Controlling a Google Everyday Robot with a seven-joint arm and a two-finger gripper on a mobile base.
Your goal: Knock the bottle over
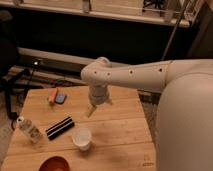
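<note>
The bottle (29,129) is small and clear, with a white cap and a pale label. It is at the left edge of the wooden table (120,125), and its cap end points to the upper left, so it looks slanted. My gripper (96,107) hangs from the white arm over the middle of the table's far half. It is well to the right of the bottle and above the white paper cup (82,137), touching neither.
A black striped object (60,127) lies between the bottle and the cup. An orange item (52,95) and a blue one (60,98) lie at the far left corner. A red bowl (53,163) sits at the front edge. Dark chairs stand to the left.
</note>
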